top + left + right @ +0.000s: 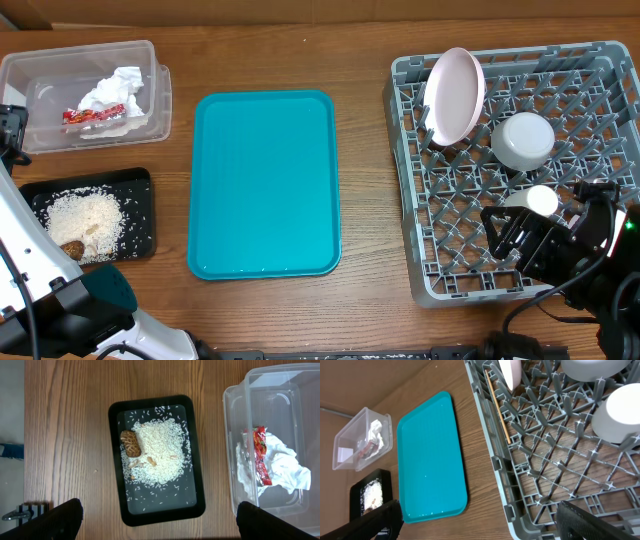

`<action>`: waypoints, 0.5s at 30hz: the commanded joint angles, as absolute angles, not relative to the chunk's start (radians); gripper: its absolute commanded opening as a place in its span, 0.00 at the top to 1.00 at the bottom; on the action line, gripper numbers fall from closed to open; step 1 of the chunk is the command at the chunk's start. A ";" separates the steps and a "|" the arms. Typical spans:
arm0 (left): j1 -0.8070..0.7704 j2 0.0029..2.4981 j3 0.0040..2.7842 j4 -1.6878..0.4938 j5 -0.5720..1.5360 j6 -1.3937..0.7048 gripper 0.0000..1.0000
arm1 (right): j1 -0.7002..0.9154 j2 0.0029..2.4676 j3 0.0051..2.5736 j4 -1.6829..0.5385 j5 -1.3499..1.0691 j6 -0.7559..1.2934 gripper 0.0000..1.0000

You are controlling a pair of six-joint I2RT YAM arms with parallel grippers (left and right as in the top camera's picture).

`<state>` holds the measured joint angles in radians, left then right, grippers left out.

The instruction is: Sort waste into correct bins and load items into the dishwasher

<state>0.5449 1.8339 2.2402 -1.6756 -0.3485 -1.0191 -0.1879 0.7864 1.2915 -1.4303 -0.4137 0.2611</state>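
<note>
Both the left gripper (160,522) and right gripper (482,522) gape empty. Clear tub (157,72) holds napkin (118,90) and wrapper (90,116); black tray (141,196) rice (85,215); rack (450,205) plate (455,95), bowl (523,140), seemingly cup (541,201).

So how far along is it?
Looks nearly done. Crumpled white paper napkin and red-and-white wrapper lie in the clear plastic tub, white rice crumbs in the black tray. Pale pink round plate, pale bowl and small white cup sit in the grey pegged rack. Left gripper and right gripper are open, empty; the teal tray is bare, nothing left.

wooden table (365,150) | on it: clear tub (160,110), black tray (90,174), teal tray (265,185), grey dish rack (400,150)
</note>
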 commanded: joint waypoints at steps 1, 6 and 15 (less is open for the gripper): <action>0.541 1.843 2.245 -1.675 -0.365 -1.036 0.00 | -0.183 0.782 1.288 -1.444 -0.405 0.266 0.00; 0.541 1.843 2.245 -1.675 -0.365 -1.036 0.00 | -0.183 0.782 1.288 -1.508 -0.335 0.258 0.00; 0.541 1.843 2.245 -1.675 -0.365 -1.036 0.00 | -0.176 0.746 1.210 -1.367 -0.340 0.255 0.00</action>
<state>0.5449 1.8339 2.2402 -1.6756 -0.3489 -1.0191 -0.1818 0.7750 1.2488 -1.4170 -0.3500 0.2607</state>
